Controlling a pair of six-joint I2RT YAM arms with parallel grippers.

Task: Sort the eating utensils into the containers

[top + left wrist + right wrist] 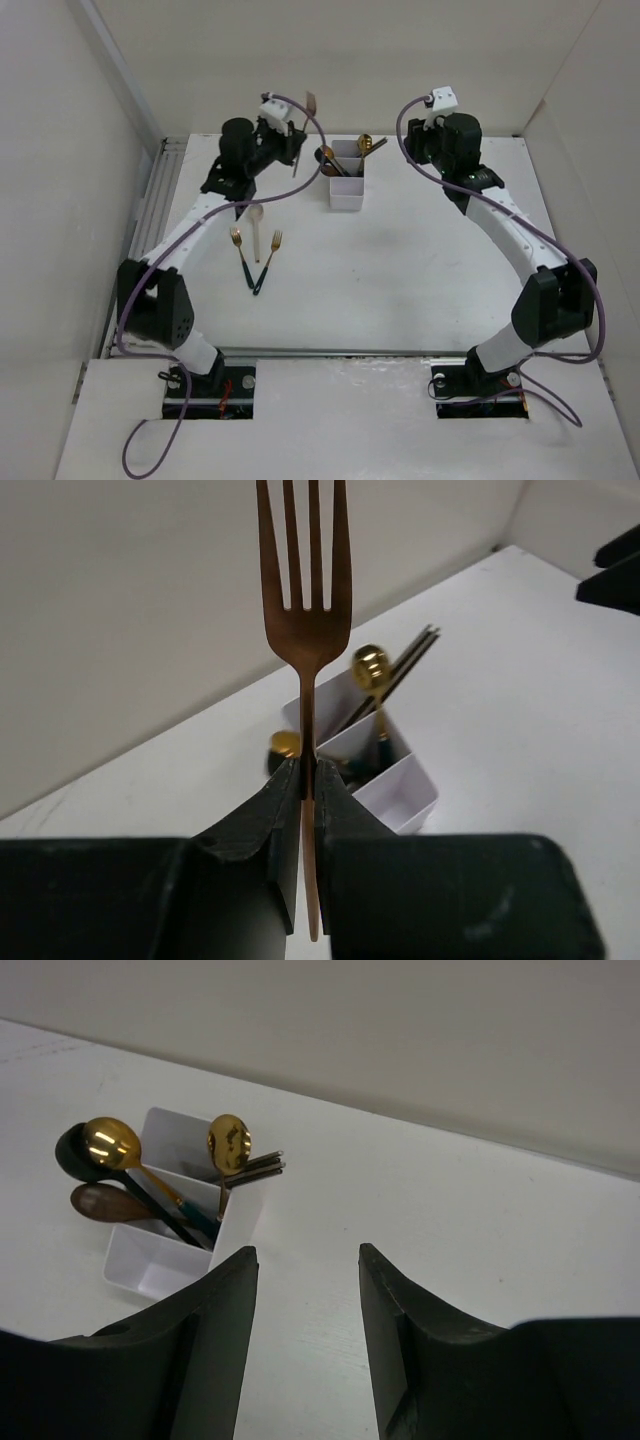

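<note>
the flat white surface carries a small white plastic box split into square compartments, with gold and dark spoons and thin chopsticks inside. the left tool is clamped tight on the slim handle of a copper-coloured metal fork, tines up, raised just left of the box. the right tool hangs half open and empty. a pale wooden spoon and two gold forks lie on the surface. they look light, stiff and slick, so i judge a mid-handle pinch suits them best.
</note>
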